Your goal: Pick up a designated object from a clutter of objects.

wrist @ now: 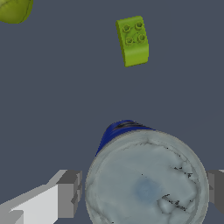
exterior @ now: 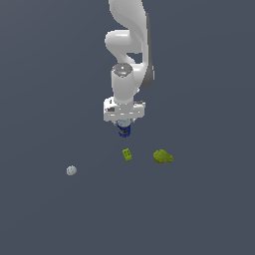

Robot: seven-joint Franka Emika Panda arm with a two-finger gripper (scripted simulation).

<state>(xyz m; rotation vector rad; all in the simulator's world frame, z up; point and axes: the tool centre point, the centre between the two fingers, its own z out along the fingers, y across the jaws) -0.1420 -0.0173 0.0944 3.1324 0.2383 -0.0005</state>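
Grey ball: was seen far toward the exterior view's left of the blue can, well apart from it, resting alone on the dark floor.
Blue can: was found upright directly beneath the arm's hand; in the wrist view its grey-silver top filled the space between the two fingers, with a strip of dark blue label shown at its far edge.
Gripper: was lowered around the blue can, one grey finger set just beside the can on one flank and the other finger seen at the opposite flank; whether the pads were pressed against the can or a thin gap was left cannot be told.
Green studded block: was placed near the blue can, just below it in the exterior view, tilted, studs up.
Olive-yellow lumpy object: was located toward the exterior view's right of the blue can, beyond the green studded block, apart from both.
Panda arm: was held above the blue can, white, wrist pointed straight down.
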